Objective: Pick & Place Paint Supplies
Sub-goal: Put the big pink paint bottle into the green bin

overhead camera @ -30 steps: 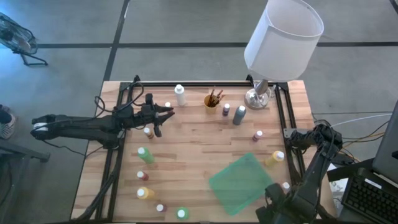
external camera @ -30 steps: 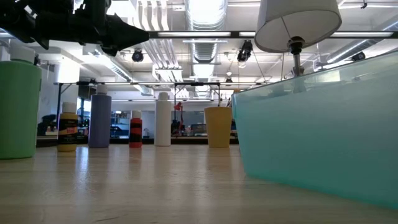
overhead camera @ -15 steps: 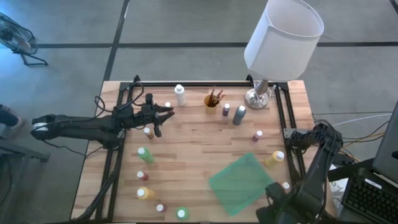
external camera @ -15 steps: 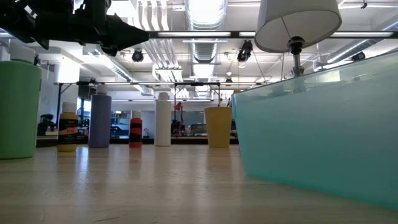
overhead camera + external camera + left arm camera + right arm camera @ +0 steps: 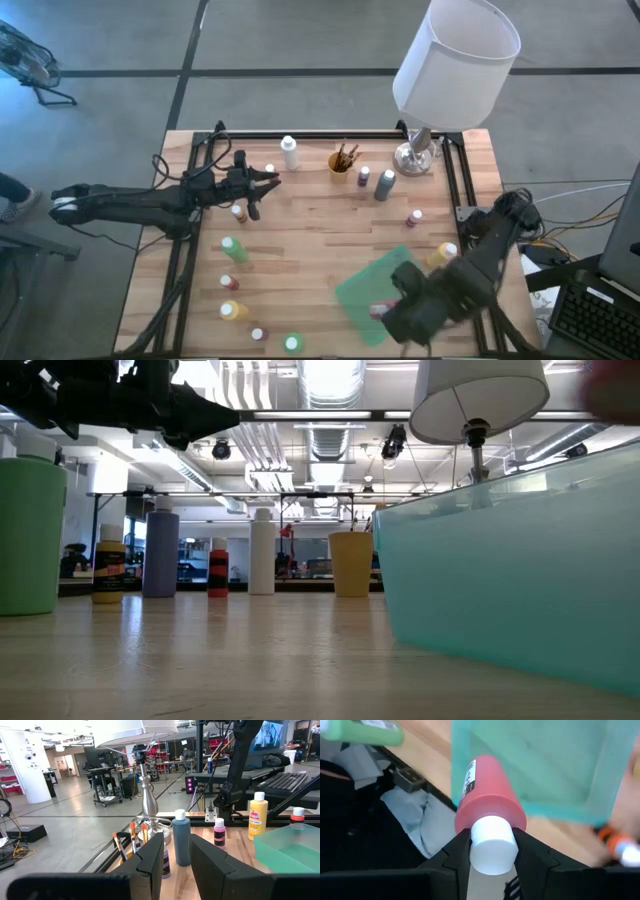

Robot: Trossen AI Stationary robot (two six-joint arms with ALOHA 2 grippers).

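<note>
The task looks to be near its start: the teal bin (image 5: pixel 385 293) shows no bottles inside it from above, while most of the paint bottles stand scattered over the tabletop (image 5: pixel 310 225), among them a green bottle (image 5: pixel 232 249), a yellow bottle (image 5: pixel 231 310), a white bottle (image 5: pixel 290 153) and a grey-blue bottle (image 5: pixel 385 185), with the brushes (image 5: pixel 344 155) upright in a yellow cup near the lamp (image 5: pixel 452 70). One bottle is on its way. The right hand (image 5: pixel 490 851) pinches a pink bottle (image 5: pixel 487 792) by its white cap, fingers pressed against either side, and in the wrist view the bottle's body points out over the bin's near edge, so it seems about ready to go in. From above that hand sits over the bin's near corner. The left hand (image 5: pixel 262 181) hangs above the tabletop's far left part, close to a small bottle (image 5: pixel 238 212), its fingers a little apart and holding nothing.
</note>
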